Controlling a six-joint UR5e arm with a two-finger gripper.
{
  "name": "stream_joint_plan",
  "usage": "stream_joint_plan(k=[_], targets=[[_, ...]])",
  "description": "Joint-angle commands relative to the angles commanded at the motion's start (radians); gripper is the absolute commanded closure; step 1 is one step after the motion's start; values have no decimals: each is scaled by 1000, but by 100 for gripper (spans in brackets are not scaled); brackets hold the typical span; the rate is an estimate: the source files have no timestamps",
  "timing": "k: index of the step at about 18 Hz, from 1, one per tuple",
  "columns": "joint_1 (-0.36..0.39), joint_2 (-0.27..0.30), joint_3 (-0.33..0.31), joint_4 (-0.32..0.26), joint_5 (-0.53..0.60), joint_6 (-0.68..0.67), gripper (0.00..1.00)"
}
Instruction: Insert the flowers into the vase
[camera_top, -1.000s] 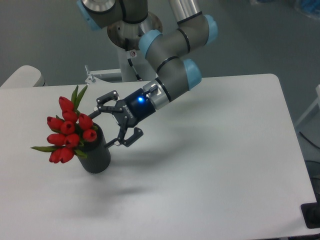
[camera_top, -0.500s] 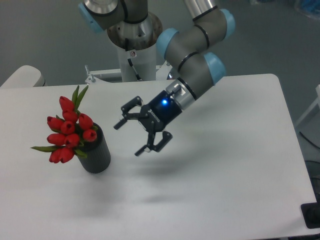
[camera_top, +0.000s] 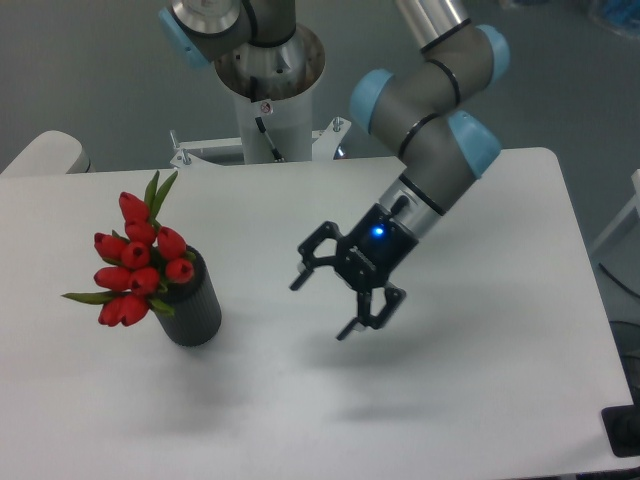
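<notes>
One bunch of flowers (camera_top: 137, 262) stands in the vase (camera_top: 193, 305) near the left side of the white table (camera_top: 480, 400), the red buds and green leaves fanning up and out to the left above the round mouth while the stems are hidden inside the dark ribbed cylinder. The vase sits upright on the tabletop, which is presumably why the bunch keeps its place with nothing holding it; the lean of the buds suggests the stems rest against the rim instead of standing straight. The gripper (camera_top: 324, 305) hangs above the middle of the table, well apart from the vase and to its right, its two black fingers spread wide with nothing between them and a blue light glowing on the wrist. With the jaws parted and empty and the bunch lodged in the vase, I judge the insertion done. What remains is only for the arm to stay clear, since a brush against the leaning blooms could tip the light vase.
</notes>
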Motion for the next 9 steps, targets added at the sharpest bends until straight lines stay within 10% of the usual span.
stream_joint_plan(k=[9], targets=[[-89, -72, 163, -66, 418, 0, 0]])
